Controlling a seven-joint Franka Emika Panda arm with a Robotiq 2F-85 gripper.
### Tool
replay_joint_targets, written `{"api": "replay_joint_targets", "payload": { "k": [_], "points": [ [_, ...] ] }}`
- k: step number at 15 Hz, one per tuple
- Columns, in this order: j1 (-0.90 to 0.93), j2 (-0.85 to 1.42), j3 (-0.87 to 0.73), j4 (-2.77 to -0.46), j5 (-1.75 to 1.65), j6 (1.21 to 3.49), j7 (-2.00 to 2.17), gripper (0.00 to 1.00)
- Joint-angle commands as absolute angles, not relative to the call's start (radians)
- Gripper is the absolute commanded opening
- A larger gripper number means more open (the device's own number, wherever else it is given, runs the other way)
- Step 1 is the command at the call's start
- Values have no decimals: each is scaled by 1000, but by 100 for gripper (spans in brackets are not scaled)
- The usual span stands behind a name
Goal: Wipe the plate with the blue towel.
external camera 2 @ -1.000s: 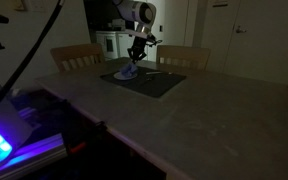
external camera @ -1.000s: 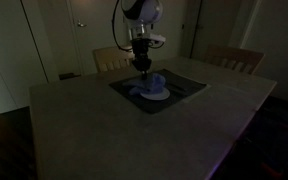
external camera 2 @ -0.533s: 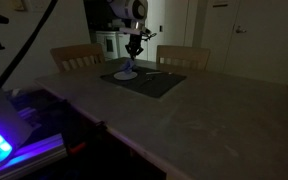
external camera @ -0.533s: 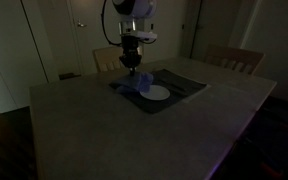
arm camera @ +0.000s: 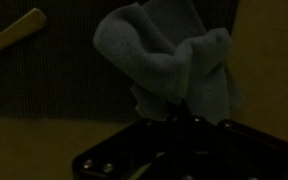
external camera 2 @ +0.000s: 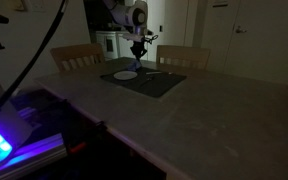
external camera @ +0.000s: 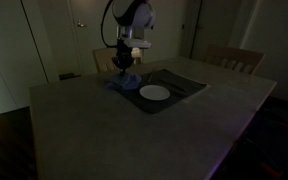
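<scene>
The scene is dim. A small white plate [external camera: 155, 93] lies bare on a dark placemat [external camera: 180, 84], and it also shows in an exterior view [external camera 2: 126, 75]. My gripper [external camera: 127, 71] is shut on the blue towel [external camera: 125, 83] and holds it bunched over the mat's edge, off the plate. In the other exterior view the gripper [external camera 2: 139, 53] hangs behind the plate with the towel [external camera 2: 138, 63] under it. In the wrist view the towel [arm camera: 169, 65] hangs crumpled from the jaws [arm camera: 174, 118] over the mat.
The placemat lies at the far side of a large pale table [external camera: 114, 130]. Wooden chairs [external camera: 236, 59] stand behind the table. A utensil [external camera 2: 168, 72] lies on the mat. A wooden handle [arm camera: 14, 34] shows in the wrist view.
My gripper has dragged the towel off the plate toward the mat's edge. The plate, covered a second ago, now lies bare.
</scene>
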State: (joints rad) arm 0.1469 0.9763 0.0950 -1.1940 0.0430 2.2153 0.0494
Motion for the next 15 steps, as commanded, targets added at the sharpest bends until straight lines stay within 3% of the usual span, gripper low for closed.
{"api": "replay_joint_targets", "payload": {
  "k": [1, 6, 7, 9, 15],
  "points": [
    [143, 996, 86, -1195, 54, 2259, 72, 1],
    [132, 1002, 99, -1195, 60, 2232, 59, 1],
    [127, 995, 109, -1197, 64, 2214, 43, 28],
    [128, 981, 114, -1204, 65, 2188, 37, 34],
    [130, 941, 122, -1228, 74, 2148, 52, 77]
  ]
}}
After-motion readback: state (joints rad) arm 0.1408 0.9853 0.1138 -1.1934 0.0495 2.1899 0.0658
